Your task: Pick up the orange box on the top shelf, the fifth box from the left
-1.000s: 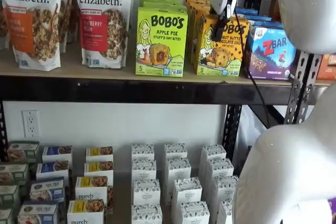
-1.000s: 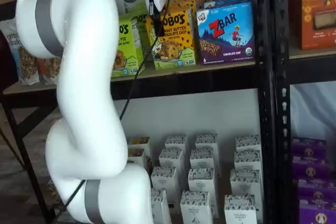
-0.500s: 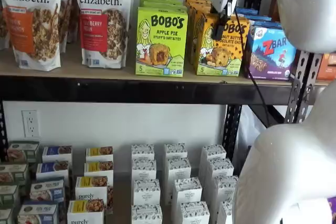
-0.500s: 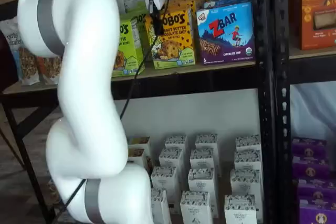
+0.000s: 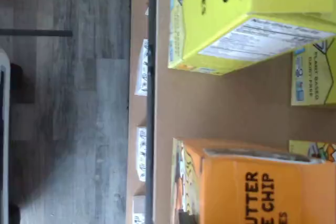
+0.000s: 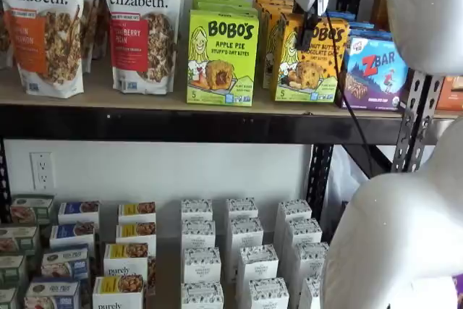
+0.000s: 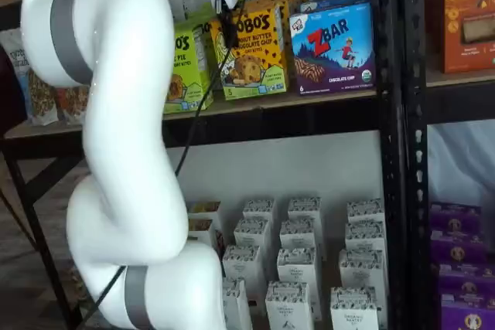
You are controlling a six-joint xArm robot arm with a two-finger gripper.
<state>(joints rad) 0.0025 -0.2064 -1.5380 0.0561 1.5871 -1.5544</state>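
The orange box [image 6: 311, 59] stands on the top shelf [image 6: 145, 99] between the Apple Pie box [image 6: 221, 57] and ZBar box [image 6: 376, 72]; my pincer [image 6: 307, 38] pinches its top edge for lifting.

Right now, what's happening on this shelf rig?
The white arm has its pincer closed on the top of the orange box, the Bobo's peanut butter chocolate chip one, on the top shelf. In both shelf views the black fingers sit at the box's upper front. The box stands between the lime-green Bobo's box and the ZBar box; whether it has left the board is hard to tell.
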